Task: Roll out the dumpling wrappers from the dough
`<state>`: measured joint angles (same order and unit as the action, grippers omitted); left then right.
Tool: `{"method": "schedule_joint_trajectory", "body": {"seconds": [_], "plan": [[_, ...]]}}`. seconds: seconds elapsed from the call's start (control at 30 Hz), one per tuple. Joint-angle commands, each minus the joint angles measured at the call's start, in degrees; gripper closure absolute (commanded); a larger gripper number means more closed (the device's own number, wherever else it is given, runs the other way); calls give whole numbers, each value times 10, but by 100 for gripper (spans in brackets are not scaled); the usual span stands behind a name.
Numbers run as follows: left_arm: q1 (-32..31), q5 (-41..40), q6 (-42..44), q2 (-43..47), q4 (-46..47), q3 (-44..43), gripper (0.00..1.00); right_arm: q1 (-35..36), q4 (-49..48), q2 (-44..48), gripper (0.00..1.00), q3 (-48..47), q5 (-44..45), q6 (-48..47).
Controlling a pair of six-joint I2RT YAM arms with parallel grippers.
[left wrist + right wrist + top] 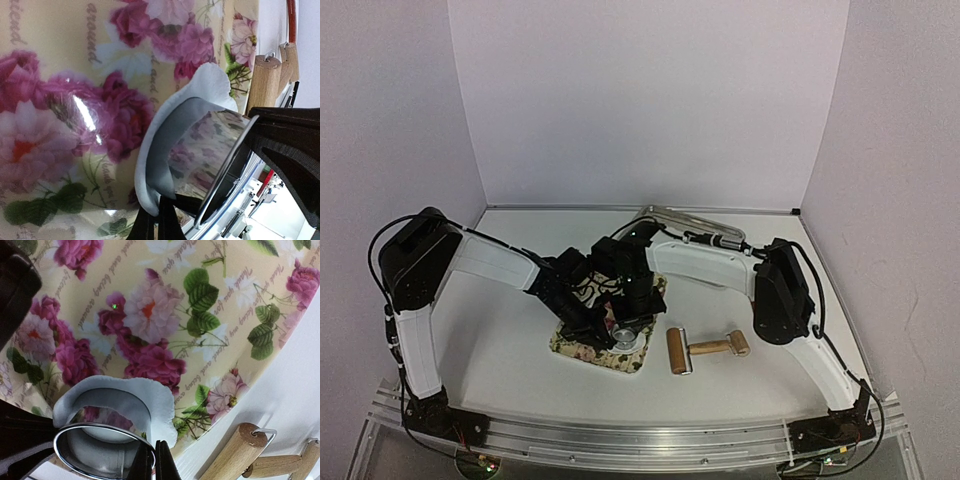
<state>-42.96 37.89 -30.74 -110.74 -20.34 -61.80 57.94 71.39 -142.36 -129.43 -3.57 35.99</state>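
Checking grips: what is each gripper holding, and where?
Right gripper pinches the metal ring by its rim; left gripper seems to pinch the same rim.

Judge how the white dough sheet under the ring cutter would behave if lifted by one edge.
Likely floppy: the dough sheet looks thin, its edge wavy. Probably tears easily around the metal ring cutter. Lying flat, may cling to the floral mat.

The dough (160, 397), a thin white sheet with a wavy edge, lies flat by the mat's (200, 330) near right corner. A wrapper (107, 432) seems cut at its middle, partly hidden.
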Motion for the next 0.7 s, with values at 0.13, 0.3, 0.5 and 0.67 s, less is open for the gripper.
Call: {"method": "schedule_joint_trajectory", "body": {"seconds": [0.13,0.3,0.5,0.67], "plan": [[-4,-28,-22,40,42,-2,100,8,63,-62,100,19,87,-3],[-4,-27,-25,71,43,10,100,8,68,-60,100,25,94,-4],[-4,-24,-28,99,50,23,100,8,69,-62,100,29,92,-7],[-4,-6,-28,108,59,25,100,9,67,-61,100,27,83,-9]]}}
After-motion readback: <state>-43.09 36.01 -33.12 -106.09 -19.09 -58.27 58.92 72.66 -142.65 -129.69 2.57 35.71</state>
